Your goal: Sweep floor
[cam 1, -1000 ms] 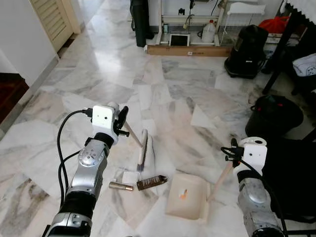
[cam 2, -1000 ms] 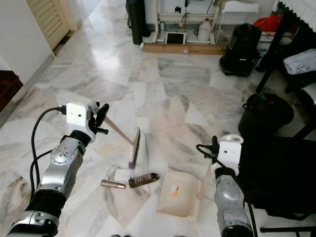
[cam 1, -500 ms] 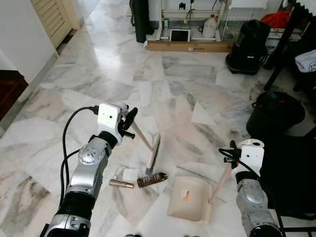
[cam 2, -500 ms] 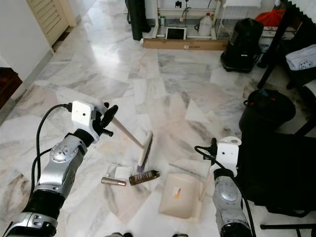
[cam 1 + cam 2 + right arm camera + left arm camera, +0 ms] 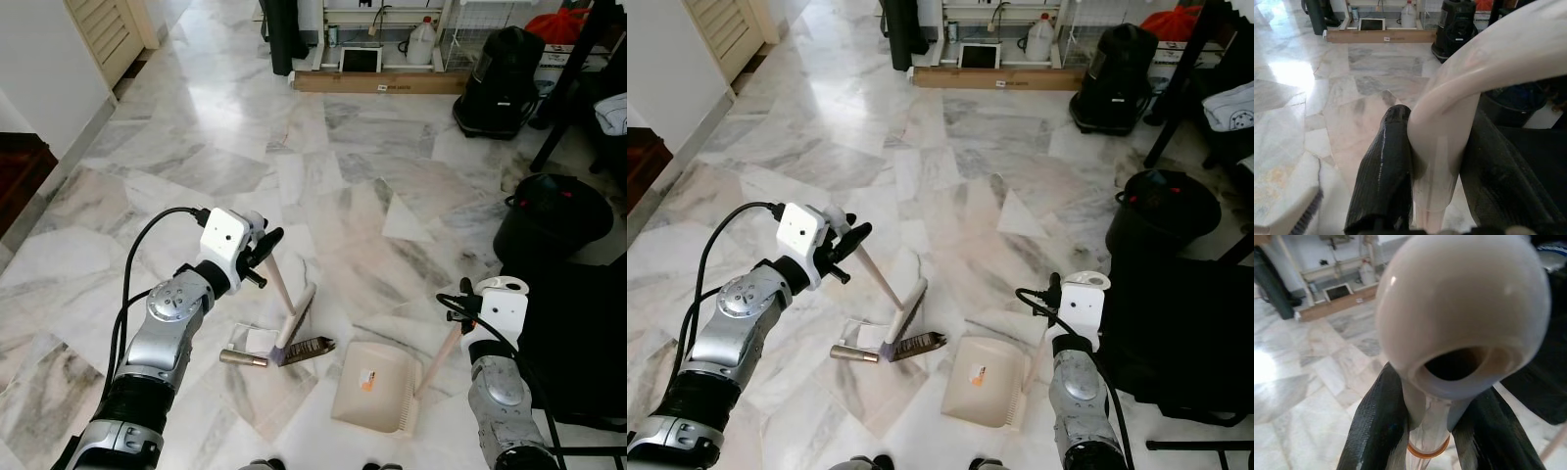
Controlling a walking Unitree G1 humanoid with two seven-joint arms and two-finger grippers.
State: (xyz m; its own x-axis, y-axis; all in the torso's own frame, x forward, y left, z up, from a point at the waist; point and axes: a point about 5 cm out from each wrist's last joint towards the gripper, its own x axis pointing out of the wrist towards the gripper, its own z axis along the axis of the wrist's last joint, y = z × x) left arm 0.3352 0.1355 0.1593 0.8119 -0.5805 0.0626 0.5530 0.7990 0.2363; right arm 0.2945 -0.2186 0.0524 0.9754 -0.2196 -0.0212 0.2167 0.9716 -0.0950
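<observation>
My left gripper (image 5: 263,257) is shut on the cream handle of a small broom (image 5: 298,317), whose brush head rests on the marble floor against a brown wrapper (image 5: 308,347). A gold tube (image 5: 242,358) and a white paper scrap (image 5: 257,339) lie just left of the brush. The beige dustpan (image 5: 371,386) lies flat on the floor to the right of the litter, its open mouth towards the brush. My right gripper (image 5: 468,315) is shut on the dustpan's upright handle (image 5: 437,354). In the wrist views the black fingers (image 5: 1378,421) clamp the broom grip, and fingers (image 5: 1385,171) clamp the dustpan handle.
A black bin (image 5: 551,217) and dark fabric (image 5: 578,343) stand close on my right. A black vacuum (image 5: 505,69), a wooden board (image 5: 377,82) and shelving with a jug (image 5: 423,41) line the far wall. A wall and louvred door (image 5: 108,31) stand left.
The broom head has swept right and nearer, and now touches the brown wrapper. The camera has tilted slightly. The dustpan has stayed put.
</observation>
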